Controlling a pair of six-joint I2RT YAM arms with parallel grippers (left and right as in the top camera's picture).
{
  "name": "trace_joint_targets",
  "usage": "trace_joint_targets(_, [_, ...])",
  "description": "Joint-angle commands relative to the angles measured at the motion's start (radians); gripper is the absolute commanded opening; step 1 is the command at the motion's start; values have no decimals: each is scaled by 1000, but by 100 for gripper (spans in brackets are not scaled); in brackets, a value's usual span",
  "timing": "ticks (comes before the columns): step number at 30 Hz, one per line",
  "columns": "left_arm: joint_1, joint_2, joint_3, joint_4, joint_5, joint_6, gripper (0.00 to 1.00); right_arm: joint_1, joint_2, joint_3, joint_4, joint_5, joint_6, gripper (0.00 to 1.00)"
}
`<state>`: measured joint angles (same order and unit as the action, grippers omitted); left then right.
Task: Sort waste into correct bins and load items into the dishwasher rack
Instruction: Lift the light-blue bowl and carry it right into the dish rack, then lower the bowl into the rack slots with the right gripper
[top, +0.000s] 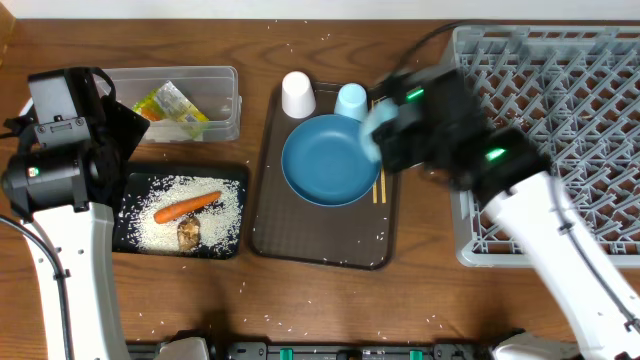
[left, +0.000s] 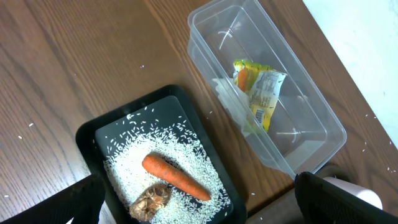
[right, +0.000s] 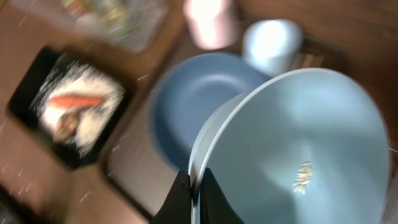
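Observation:
My right gripper (right: 198, 186) is shut on the rim of the light blue bowl (right: 298, 143), which it holds tilted over the right part of the dark blue plate (top: 325, 160). Seen from above, the bowl (top: 378, 128) is a blur beside the light blue cup (top: 351, 99). The white cup (top: 298, 95) stands upside down to its left. Chopsticks (top: 380, 186) lie by the plate's right edge. My left gripper (left: 199, 196) hangs open above the black tray (left: 93, 134), which holds rice (left: 161, 152), a carrot (left: 175, 176) and a brown lump (left: 151, 201). A foil wrapper (left: 258, 90) lies in the clear tub (left: 311, 112).
The plate and both cups stand on a dark brown serving tray (top: 300, 232). The grey dishwasher rack (top: 560, 100) fills the right side of the table. Loose rice grains dot the wooden tabletop (top: 300, 300). My right arm (top: 560, 240) reaches across the rack's front left corner.

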<state>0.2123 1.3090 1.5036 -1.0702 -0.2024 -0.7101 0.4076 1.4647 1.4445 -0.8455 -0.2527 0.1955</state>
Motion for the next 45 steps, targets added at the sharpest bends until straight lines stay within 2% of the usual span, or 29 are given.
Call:
trace_joint_targets(1, [1,-2,8,-3,-16,-2,98,-192,-6,13,-8,-221,-76,1])
trace_joint_targets(7, [1,-2,8,-2,-16,-2,98,-583,27,13,41,-600,-160,1])
trace_joint_targets(12, [1,-2,8,-3,-16,-2,98,-777,111,13,125,-858,-186,1])
trace_joint_targets(17, [1,-2,8,-2,-16,-2,98,-847,264,13,274,-991,-170,1])
trace_joint_targets(23, [1,-2,8,-2,-16,-2,98,-872,425,13,533,-1065,20,1])
trace_joint_targets(31, [1,-2,8,-2,-16,-2,98,-874,388,13,556,-1063,36,2])
trace_joint_targets(34, [1,-2,8,-3,-16,-2,98,-864,312,13,512,-1026,35,10])
trace_joint_targets(38, [1,-2,8,-3,-16,-2,98,-832,167,13,322,-827,-27,33])
trace_joint_targets(42, [1,-2,8,-3,-16,-2,98,-754,6,13,28,-412,-62,58])
trace_joint_targets(45, [1,-2,8,-3,-16,-2,98,-655,-69,13,-162,-130,-27,64])
